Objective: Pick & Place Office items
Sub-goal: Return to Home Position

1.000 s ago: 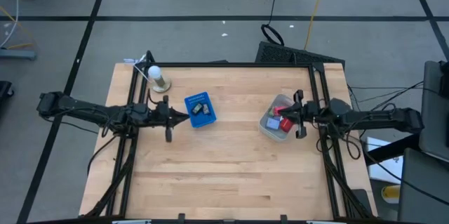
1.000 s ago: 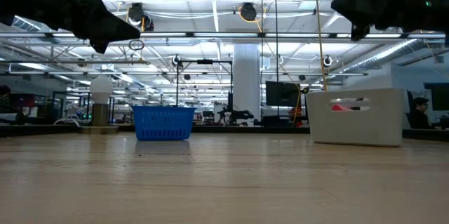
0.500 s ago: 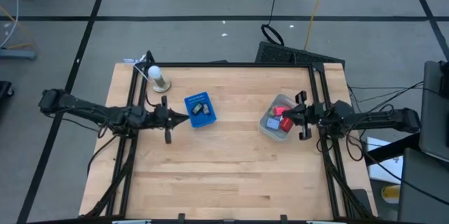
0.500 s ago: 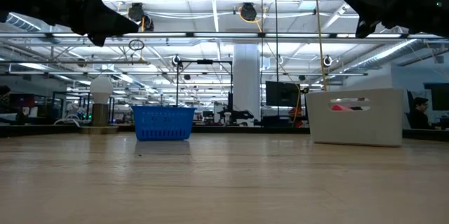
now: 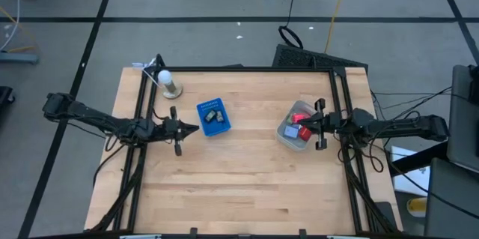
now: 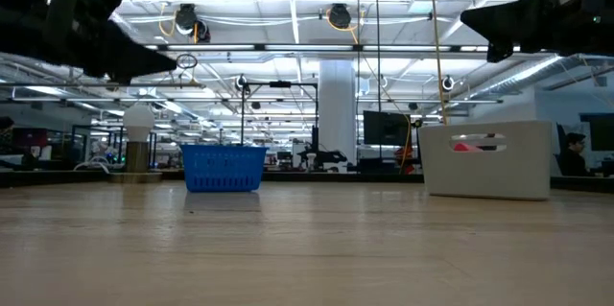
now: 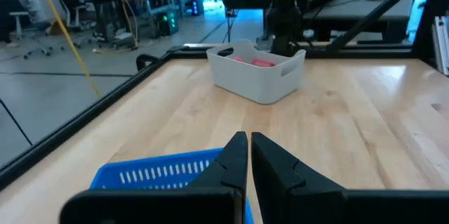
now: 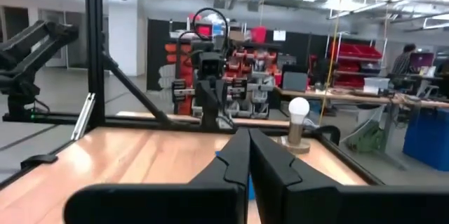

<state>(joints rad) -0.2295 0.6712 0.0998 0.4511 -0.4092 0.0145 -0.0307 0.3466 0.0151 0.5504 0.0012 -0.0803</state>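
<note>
The left hand [image 5: 193, 128] is held above the surface [image 5: 239, 179], just beside the blue tray [image 5: 202, 109]. Its fingers [image 7: 235, 155] are pressed together, and nothing is gripped between them. The right hand [image 5: 305, 124] is held over the grey bin [image 5: 283, 135], likewise closed and empty. Red and blue office items [image 5: 302, 129] are seen inside the bin, and a few dark bits [image 5: 212, 115] are seen in the tray.
</note>
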